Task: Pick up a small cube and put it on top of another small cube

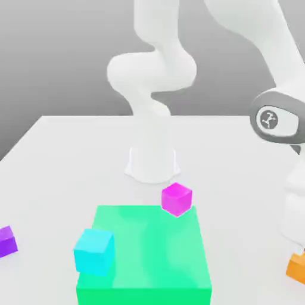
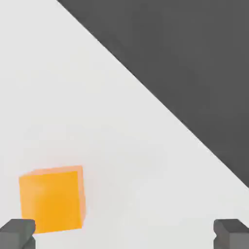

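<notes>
- The orange cube (image 1: 296, 268) lay on the white table (image 1: 238, 179) at the lower right of the exterior view's frame, partly cut off by the frame's edge.
- The pincer (image 2: 124, 234) was spread wide, its two tips well apart in the hand view, with nothing pinched between them.
- In the hand view, one of the tips overlapped a corner of the orange cube; whether they touched could not be told.
- The arm (image 1: 153, 68) had its base at the centre of the exterior view's frame, and its wrist hung at the right edge, above the orange cube.
- The green block (image 1: 149, 247), broad and flat-topped, took up the lower middle of the frame.
- The magenta cube (image 1: 177, 199) was just below the centre, a corner facing the camera, at the green block's far edge, towards the exterior view's right.
- The cyan cube (image 1: 94, 252), at the lower left, overlapped the green block's side edge and jutted past it.
- The purple cube (image 1: 6, 242) sat on the table at the far lower left, cut by the frame and well apart from the green block.
- A dark area (image 2: 194, 58) met the table along a straight slanting edge in the hand view.
</notes>
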